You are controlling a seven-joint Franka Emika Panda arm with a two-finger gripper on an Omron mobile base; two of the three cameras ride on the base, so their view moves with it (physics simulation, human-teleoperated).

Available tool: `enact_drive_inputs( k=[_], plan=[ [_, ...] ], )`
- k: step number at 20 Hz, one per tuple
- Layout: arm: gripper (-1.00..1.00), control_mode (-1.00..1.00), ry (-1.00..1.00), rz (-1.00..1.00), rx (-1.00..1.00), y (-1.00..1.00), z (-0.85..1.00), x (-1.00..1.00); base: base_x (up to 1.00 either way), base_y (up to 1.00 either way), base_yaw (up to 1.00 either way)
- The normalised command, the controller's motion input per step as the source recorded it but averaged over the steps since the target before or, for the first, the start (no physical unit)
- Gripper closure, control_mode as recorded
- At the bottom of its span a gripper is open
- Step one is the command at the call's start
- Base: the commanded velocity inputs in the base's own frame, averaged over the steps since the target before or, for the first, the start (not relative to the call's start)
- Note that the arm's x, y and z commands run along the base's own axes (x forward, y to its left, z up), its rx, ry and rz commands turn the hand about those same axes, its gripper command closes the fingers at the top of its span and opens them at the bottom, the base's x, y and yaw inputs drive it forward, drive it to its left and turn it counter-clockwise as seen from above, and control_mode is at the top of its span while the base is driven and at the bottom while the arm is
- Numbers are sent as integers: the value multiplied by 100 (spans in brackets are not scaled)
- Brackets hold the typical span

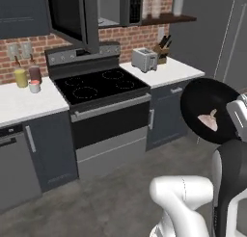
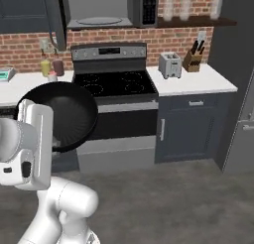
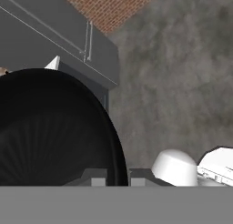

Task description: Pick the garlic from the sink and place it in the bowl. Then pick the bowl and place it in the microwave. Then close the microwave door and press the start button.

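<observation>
Black bowl (image 1: 212, 111) rides tilted in the air, the hand (image 3: 117, 177) pinching its rim, garlic (image 1: 208, 119) inside, microwave door (image 1: 72, 14) open.

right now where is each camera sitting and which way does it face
Left base view: behind the arm on its left, facing the stove and microwave; white arm at lower right carries the bowl with the garlic inside.
Right base view: behind on the right, same stove, toaster and open microwave door; arm at lower left.
Hand view: on the hand, looking along the gripper, shut on the bowl's rim, floor beyond.
Both base views share the stove, microwave and held bowl.
</observation>
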Motion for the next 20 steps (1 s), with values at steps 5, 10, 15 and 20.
enact_drive_inputs(
  k=[5, 10, 15, 20],
  plan=[
    [100, 100, 0, 0, 0, 0, 0, 0, 39, -100, 40],
    [100, 100, 0, 0, 0, 0, 0, 0, 86, -95, 29],
    [100, 100, 0, 0, 0, 0, 0, 0, 100, -19, 33],
    [100, 100, 0, 0, 0, 0, 0, 0, 87, 0, 48]
  ],
)
